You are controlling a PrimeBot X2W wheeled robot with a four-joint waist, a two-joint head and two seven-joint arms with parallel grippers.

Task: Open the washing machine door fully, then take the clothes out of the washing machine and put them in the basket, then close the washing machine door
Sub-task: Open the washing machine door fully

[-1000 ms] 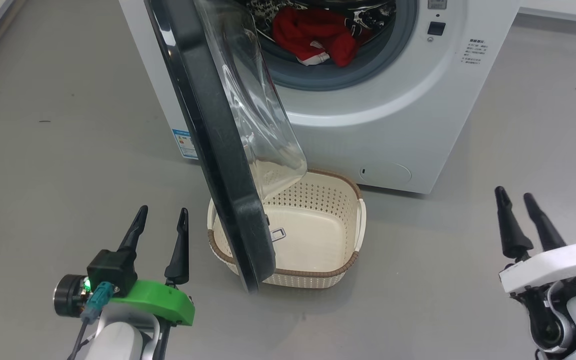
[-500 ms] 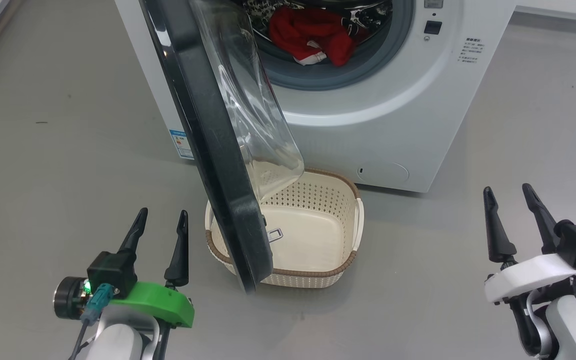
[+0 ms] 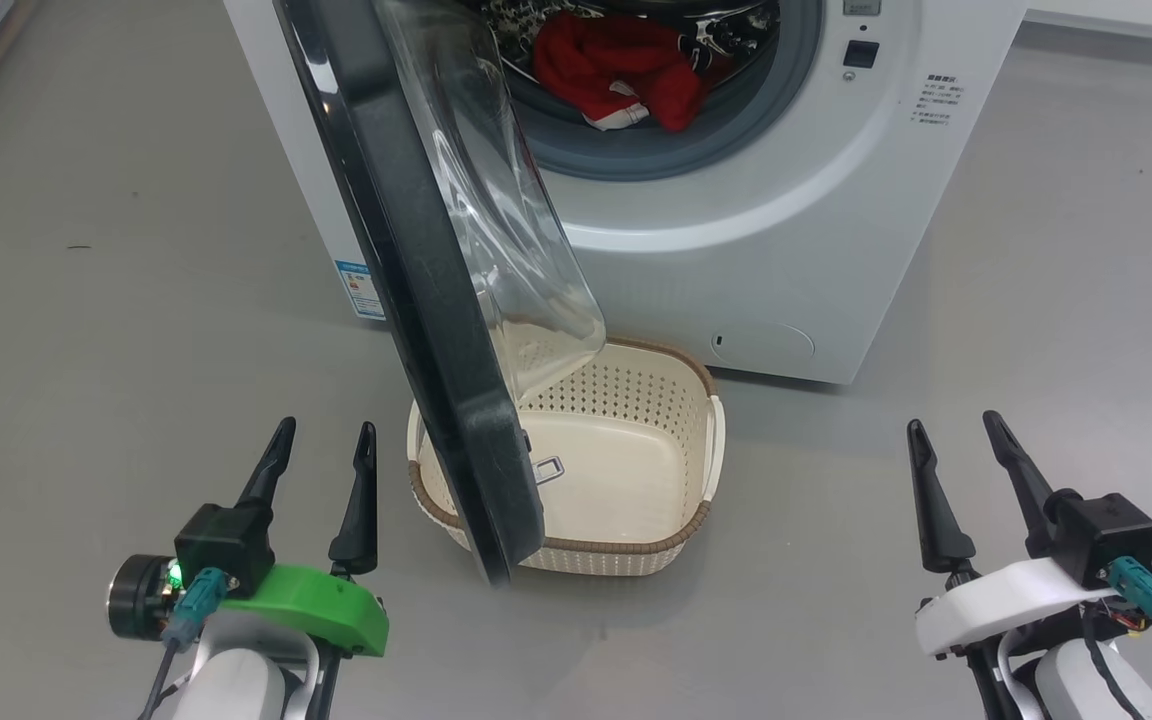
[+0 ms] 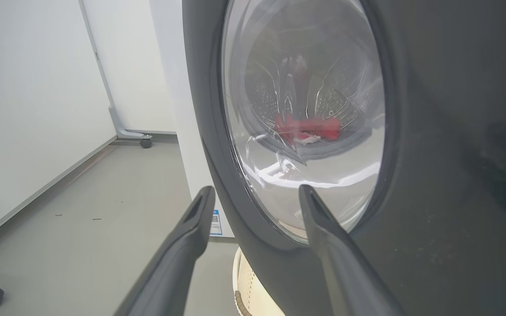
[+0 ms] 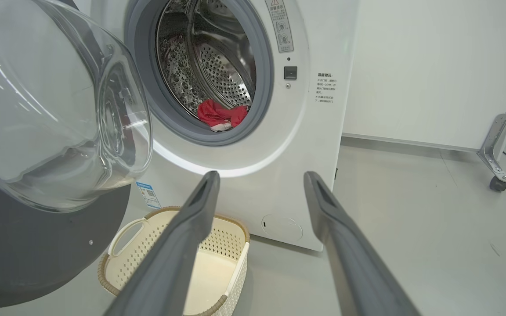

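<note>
The white washing machine (image 3: 796,200) (image 5: 305,145) stands ahead with its black-rimmed door (image 3: 416,300) (image 4: 433,175) (image 5: 37,109) swung partly out over the basket. Red clothes (image 3: 616,70) (image 5: 220,115) lie at the front of the steel drum; in the left wrist view the clothes (image 4: 308,129) show through the door glass. The cream basket (image 3: 676,530) (image 5: 117,272) sits on the floor below the opening, empty. My left gripper (image 3: 321,445) (image 4: 253,193) is open, low at the left, just short of the door's outer face. My right gripper (image 3: 951,430) (image 5: 259,177) is open at the lower right, holding nothing.
Grey floor (image 3: 116,330) spreads to both sides of the washer. A white wall panel on a castor (image 4: 145,141) stands far left, and a metal frame leg with a castor (image 5: 496,182) stands right of the washer. A blue label (image 3: 361,290) marks the washer's lower corner.
My right gripper has come down and to the left in the head view and turned, its camera block now showing. The head view has shifted slightly. The left gripper and the door have not moved.
</note>
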